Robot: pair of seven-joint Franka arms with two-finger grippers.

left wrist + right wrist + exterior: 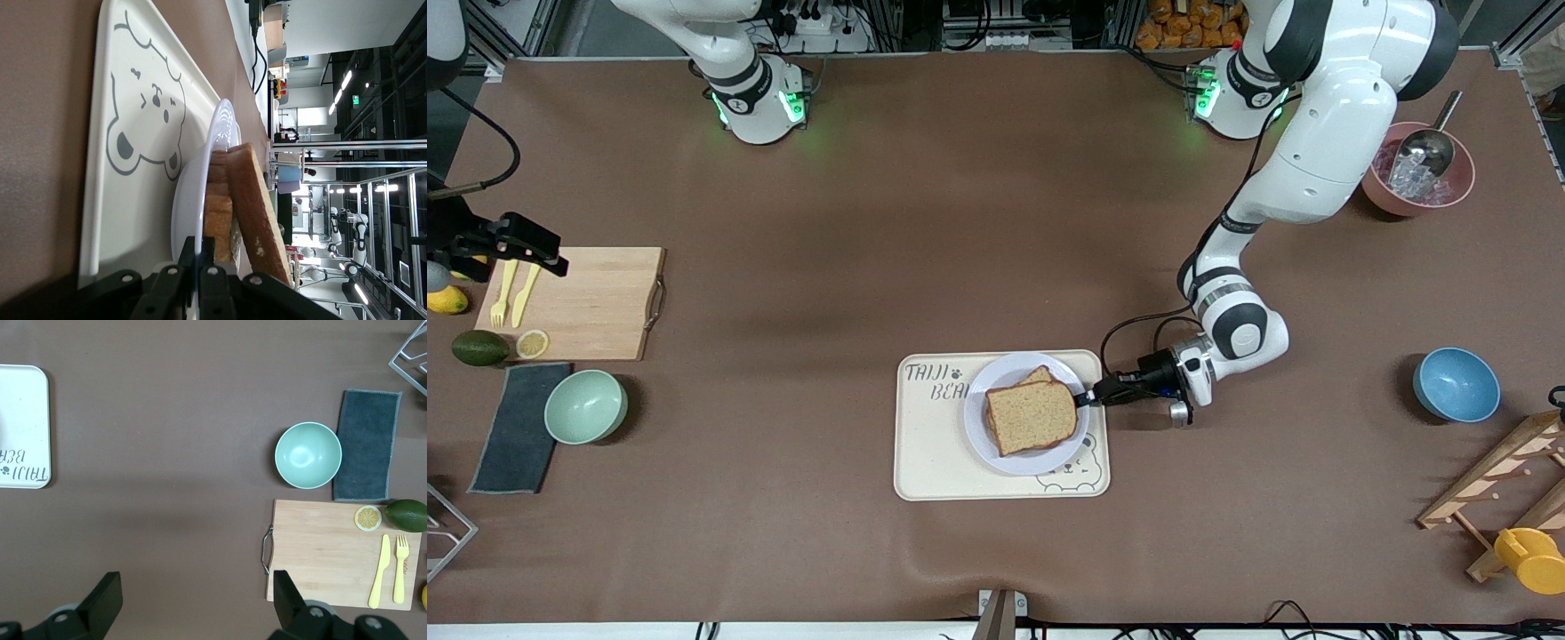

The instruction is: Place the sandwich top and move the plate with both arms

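Two end effectors are in play. The left end effector (1089,397) sits low at the plate's 3 o'clock edge in the front view, its fingers (200,267) pinched together on the rim of the plate (980,442); the left wrist view shows the thin pale rim running between the two black fingertips. The plate rests on the cream tray (925,462) with the bear drawing, toward the tray's end nearest the left arm. On the plate lies the sandwich top (1033,416), a brown speckled slice stacked on another slice beneath it, whose corner peeks out at 12 o'clock. In the left wrist view the sandwich top (257,207) leans over the paler lower bread, just beside the clamped fingertips.

The right end effector (532,242) waits with fingers (103,603) spread wide apart, holding nothing, over the wooden cutting board (596,302) at the right arm's end of the bench (871,222). On the board lie a yellow knife and fork (514,293) and a lemon slice (532,343). Nearer the front camera than the board sit a green bowl (585,406) and a dark cloth (516,427). A blue bowl (1456,384) stands at the left arm's end.
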